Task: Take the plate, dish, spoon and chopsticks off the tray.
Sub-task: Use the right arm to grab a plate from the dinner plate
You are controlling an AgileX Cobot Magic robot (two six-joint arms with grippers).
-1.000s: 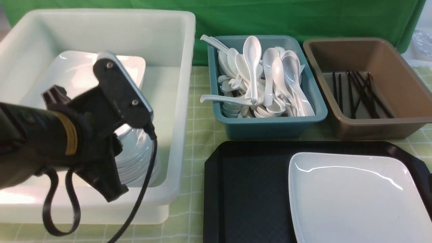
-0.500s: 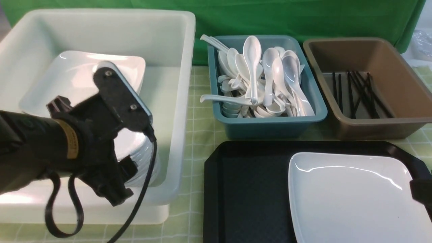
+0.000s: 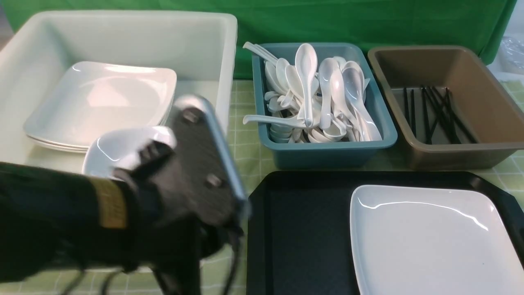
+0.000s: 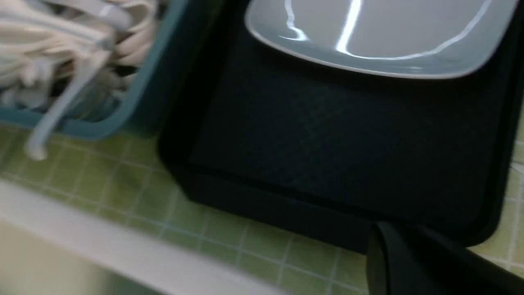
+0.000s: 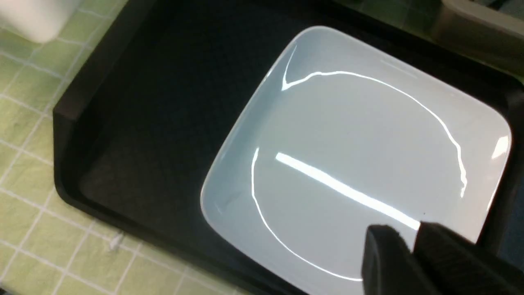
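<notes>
Green-checked cloth (image 3: 241, 123), green backdrop (image 3: 327, 20) behind; left hand (image 4: 389, 254) looks pressed together, right hand (image 5: 413, 241) I cannot tell.

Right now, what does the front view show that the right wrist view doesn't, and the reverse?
Front view only: the blurred left arm, stacked white plates and the small white rounded-square dish inside the deep white plastic tub, the teal bin of white soup spoons, black chopsticks in the brown bin. Right wrist view only: the right gripper at the edge of the large glossy white rounded-square plate. Both: that plate on the wide black textured tray, green checked cloth, likely corners of tub and brown bin.
</notes>
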